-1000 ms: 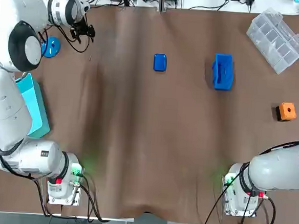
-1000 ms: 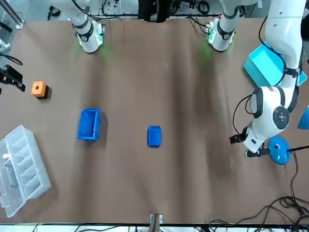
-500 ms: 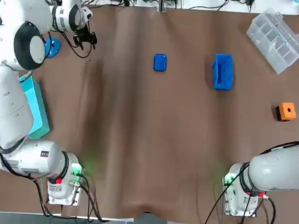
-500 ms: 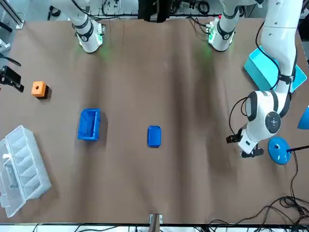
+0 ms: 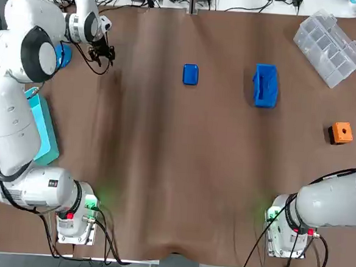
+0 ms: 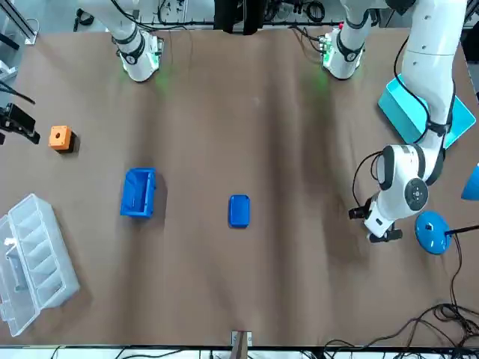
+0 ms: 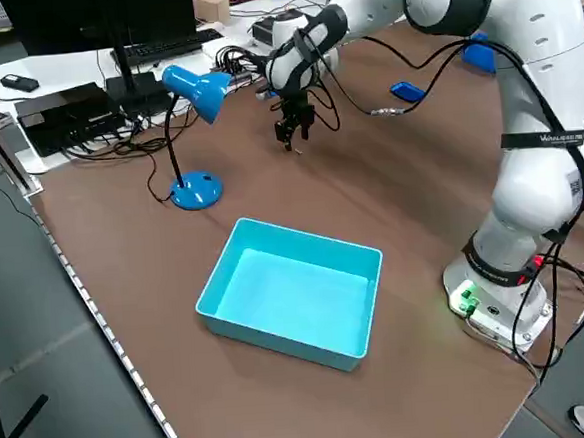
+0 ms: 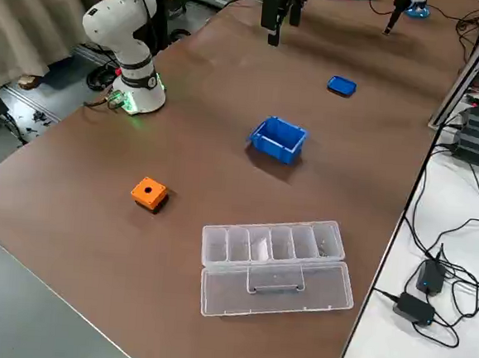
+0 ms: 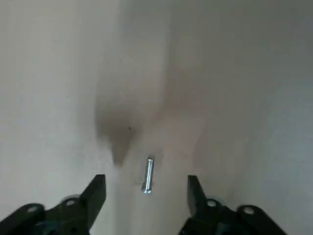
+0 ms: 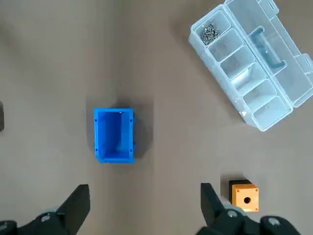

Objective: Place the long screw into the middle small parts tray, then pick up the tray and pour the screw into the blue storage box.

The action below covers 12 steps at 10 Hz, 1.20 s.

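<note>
Left edge of table: teal bin [image 5: 42, 137], open-topped, sits about midway along the edge. Beyond it, toward the far left corner, blue desk lamp [image 5: 62, 56], base on the brown cloth.

Left gripper [image 5: 105, 53] is just right of the lamp base, near the far left corner, pointing down at the cloth. Jaws apart. Long screw [image 9: 148, 174] lies flat on the cloth in the gap between the two fingers [image 9: 97, 192], touching neither. It is not lifted, and it is well apart from the tray.

Middle small parts tray [image 5: 191, 74]: blue, shallow, at mid-width near the far edge; nothing seen in it. Blue storage box [image 5: 265, 85] sits to its right, near the far edge, open top up.

Far right corner: clear parts organizer [image 5: 330, 47], lid folded open, small fasteners heaped in one end compartment. Orange block [image 5: 342, 133] lies near the right edge, nearer the robot than the organizer.

Right gripper [image 10: 144, 196] is held high over the right side of the table, jaws wide apart and holding nothing. Its wrist view looks down on the storage box, organizer and orange block.
</note>
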Tool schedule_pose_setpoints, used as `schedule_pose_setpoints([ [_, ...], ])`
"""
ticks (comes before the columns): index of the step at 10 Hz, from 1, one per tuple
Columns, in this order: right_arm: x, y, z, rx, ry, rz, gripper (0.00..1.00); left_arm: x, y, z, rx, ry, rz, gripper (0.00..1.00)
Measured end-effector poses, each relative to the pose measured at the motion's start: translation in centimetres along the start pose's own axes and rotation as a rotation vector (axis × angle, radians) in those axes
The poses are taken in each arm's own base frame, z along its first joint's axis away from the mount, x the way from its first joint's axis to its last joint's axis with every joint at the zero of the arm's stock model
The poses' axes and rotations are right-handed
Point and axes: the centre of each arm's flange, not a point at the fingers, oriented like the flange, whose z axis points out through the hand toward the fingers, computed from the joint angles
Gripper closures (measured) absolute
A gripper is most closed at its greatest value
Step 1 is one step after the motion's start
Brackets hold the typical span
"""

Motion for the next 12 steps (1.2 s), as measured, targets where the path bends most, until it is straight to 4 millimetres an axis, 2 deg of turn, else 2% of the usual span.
schedule_pose_setpoints([
  [5, 0.01, -0.15, 0.0, 0.004, 0.0, 0.002, 0.0, -0.04, -0.08, 0.53, 0.001, -0.007, -0.001, 0.43],
  [9, 0.02, -0.26, -0.01, 0.005, 0.001, 0.002, 0.0, 0.25, -0.05, 1.43, -0.002, 0.015, -0.001, 0.47],
  [12, 0.02, -0.06, -0.04, 0.005, 0.003, 0.008, 0.0, 0.31, 0.01, 1.34, -0.003, 0.017, 0.0, 0.53],
])
